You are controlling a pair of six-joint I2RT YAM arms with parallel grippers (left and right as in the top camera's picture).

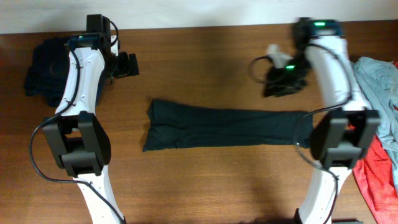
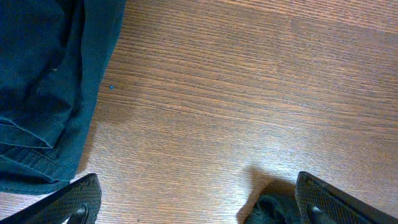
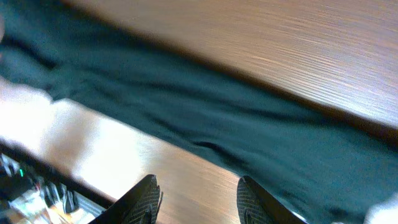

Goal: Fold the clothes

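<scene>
Grippers first, count 2: left gripper (image 1: 127,64) has jaws spread wide, nothing between them, touching nothing, over bare wood just beside the navy heap. Right gripper (image 1: 283,81) is also spread and empty; its wrist view is blurred but shows dark cloth running below it, no contact visible. Other counts: 1 table (image 1: 205,180), 4 clothing items. Largest item is the dark teal garment (image 1: 224,127), laid out flat in a long band across the table centre between the two arms, left end wider and slightly flared, right end reaching the right arm, a lengthwise crease line along the middle, a few shallow wrinkles. Right gripper sits near its right end, apart from it, toward the far edge. Navy heap (image 1: 46,68) is bunched at the far left corner, with a ribbed hem showing in the left wrist view. Light blue garment (image 1: 376,81) is crumpled at the right edge, and the red garment (image 1: 379,174) lies below it, partly cut off by the frame.
</scene>
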